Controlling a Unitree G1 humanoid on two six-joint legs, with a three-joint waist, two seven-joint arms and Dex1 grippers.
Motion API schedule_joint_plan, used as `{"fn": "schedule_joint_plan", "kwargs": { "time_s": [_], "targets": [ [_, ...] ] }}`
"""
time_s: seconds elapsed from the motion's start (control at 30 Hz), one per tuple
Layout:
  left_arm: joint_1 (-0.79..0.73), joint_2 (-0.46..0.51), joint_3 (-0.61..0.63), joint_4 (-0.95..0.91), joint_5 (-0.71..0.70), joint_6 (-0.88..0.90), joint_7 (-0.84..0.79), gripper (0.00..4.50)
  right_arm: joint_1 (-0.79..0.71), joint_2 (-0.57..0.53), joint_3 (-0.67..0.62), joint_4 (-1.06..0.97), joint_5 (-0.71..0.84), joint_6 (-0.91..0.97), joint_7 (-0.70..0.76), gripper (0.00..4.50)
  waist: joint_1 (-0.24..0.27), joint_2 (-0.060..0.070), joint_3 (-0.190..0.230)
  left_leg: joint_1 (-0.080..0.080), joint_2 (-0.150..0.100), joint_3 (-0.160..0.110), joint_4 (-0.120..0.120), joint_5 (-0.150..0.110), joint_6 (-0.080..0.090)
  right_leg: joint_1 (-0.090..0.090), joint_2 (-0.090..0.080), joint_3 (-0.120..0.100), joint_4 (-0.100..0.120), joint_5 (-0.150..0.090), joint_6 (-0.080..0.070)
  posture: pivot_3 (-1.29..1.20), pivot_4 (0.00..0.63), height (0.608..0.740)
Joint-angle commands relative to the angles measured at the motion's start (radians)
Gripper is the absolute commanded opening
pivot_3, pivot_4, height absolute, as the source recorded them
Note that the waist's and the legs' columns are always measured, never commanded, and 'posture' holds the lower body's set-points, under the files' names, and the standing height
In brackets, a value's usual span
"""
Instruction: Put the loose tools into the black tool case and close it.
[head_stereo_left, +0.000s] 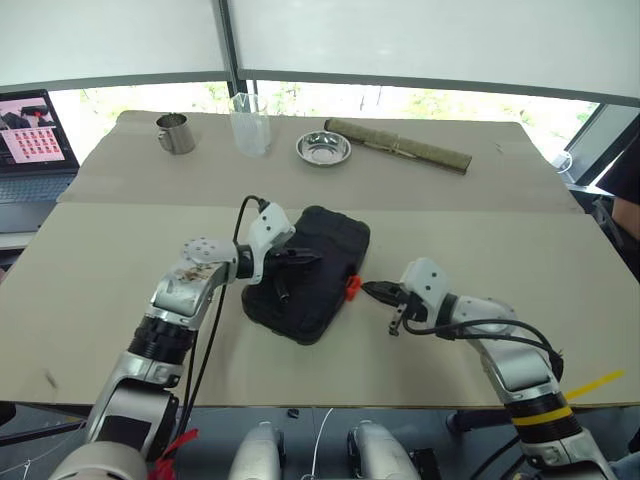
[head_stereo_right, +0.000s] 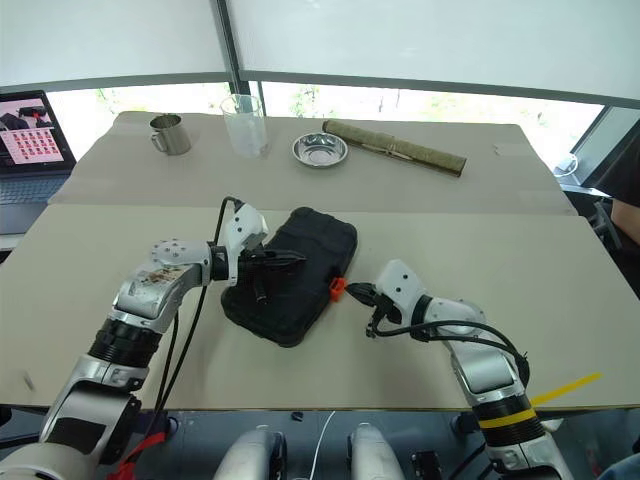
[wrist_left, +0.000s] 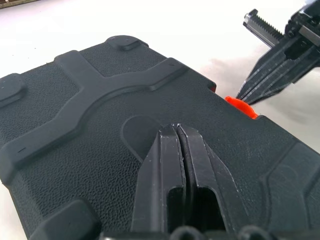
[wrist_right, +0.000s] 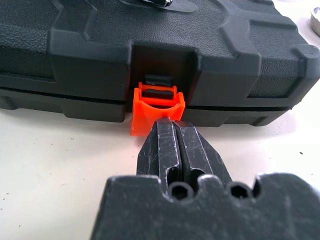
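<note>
The black tool case (head_stereo_left: 335, 240) lies with its lid down in the middle of the table. My left gripper (head_stereo_left: 305, 257) is shut and empty, with its tips resting on the lid (wrist_left: 100, 115). The orange latch (wrist_right: 150, 107) sticks out from the case's front wall, on the side facing my right arm. My right gripper (wrist_right: 171, 122) is shut with nothing in it, its tips right at the latch's lower edge. The left wrist view shows this gripper (wrist_left: 245, 95) just beside the latch (wrist_left: 241, 106). The loose tools are out of view.
Along the far side of the table stand a metal mug (head_stereo_left: 177, 133), a clear cup (head_stereo_left: 250, 125), a small metal bowl (head_stereo_left: 323, 148) and a rolled mat (head_stereo_left: 397, 144). A laptop (head_stereo_left: 30, 140) sits at the far left. A person's arm (head_stereo_left: 628, 195) shows at the right edge.
</note>
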Motion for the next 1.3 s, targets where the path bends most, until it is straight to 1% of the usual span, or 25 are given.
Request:
{"fn": "schedule_joint_plan", "kwargs": {
  "time_s": [0.03,0.5,0.77,0.87,1.0,1.07,1.13,1.2,1.3],
  "targets": [
    [0.028,0.009,-0.020,0.010,0.011,0.021,-0.005,0.12,-0.016,0.012,-0.011,-0.044,0.034,-0.013,0.010,0.00,0.000,0.000,0.000,0.000,0.000,0.000,0.000,0.000,0.000,0.000,0.000,0.000,0.000,0.000,0.000,0.00,0.150,0.740],
    [0.041,0.006,-0.020,0.034,0.016,0.016,-0.005,0.12,-0.027,0.030,0.009,-0.047,0.045,-0.008,0.028,0.00,-0.005,0.000,0.000,0.003,0.000,0.000,0.000,0.000,0.000,0.001,0.001,0.001,0.002,0.000,0.000,0.00,0.150,0.740],
    [0.053,0.008,-0.024,0.024,0.015,0.026,-0.006,0.12,-0.042,0.045,-0.003,-0.043,0.045,-0.024,0.037,0.00,-0.001,0.001,-0.001,0.006,0.000,0.000,0.000,0.000,0.000,0.003,0.001,0.001,0.004,0.000,0.000,0.00,0.150,0.740],
    [0.058,0.010,-0.030,0.014,0.016,0.032,-0.010,0.12,-0.030,0.013,-0.030,-0.061,0.054,-0.013,0.050,0.00,-0.001,0.001,-0.001,0.006,0.000,0.000,0.000,0.000,0.000,0.003,0.001,0.001,0.003,0.000,0.000,0.00,0.150,0.740],
    [0.074,0.015,-0.025,-0.003,0.010,0.041,-0.009,0.12,-0.002,-0.058,-0.114,-0.098,0.131,0.106,0.067,0.00,0.002,0.002,-0.001,0.006,0.000,0.000,0.000,0.000,0.000,0.004,0.000,0.001,0.003,0.000,0.000,0.00,0.150,0.740],
    [0.079,0.018,-0.025,-0.002,0.012,0.039,-0.009,0.00,0.014,-0.084,-0.135,-0.129,0.191,0.193,0.084,0.58,0.000,0.002,-0.001,0.007,0.000,0.000,0.000,0.000,0.000,0.006,0.000,0.001,0.002,0.000,0.000,0.00,0.150,0.740],
    [0.079,0.019,-0.024,0.002,0.013,0.037,-0.007,0.00,0.037,-0.127,-0.114,-0.177,0.222,0.260,0.129,1.14,-0.001,0.003,-0.002,0.012,0.000,0.000,-0.002,0.000,0.000,0.010,0.001,0.001,0.001,-0.001,-0.001,0.00,0.150,0.740],
    [0.079,0.018,-0.022,0.002,0.011,0.039,-0.006,0.00,0.035,-0.141,-0.091,-0.219,0.256,0.359,0.128,1.83,-0.003,0.003,-0.002,0.014,0.000,0.000,-0.003,0.000,0.000,0.013,0.001,0.001,-0.001,-0.001,-0.002,0.00,0.150,0.740],
    [0.083,0.018,-0.023,-0.001,0.011,0.039,-0.005,0.00,0.004,-0.143,-0.051,-0.222,0.210,0.375,0.097,2.83,-0.003,0.003,-0.002,0.017,0.000,0.000,-0.003,0.000,0.000,0.016,0.001,0.001,-0.001,-0.002,-0.002,0.00,0.150,0.740]
  ]
}}
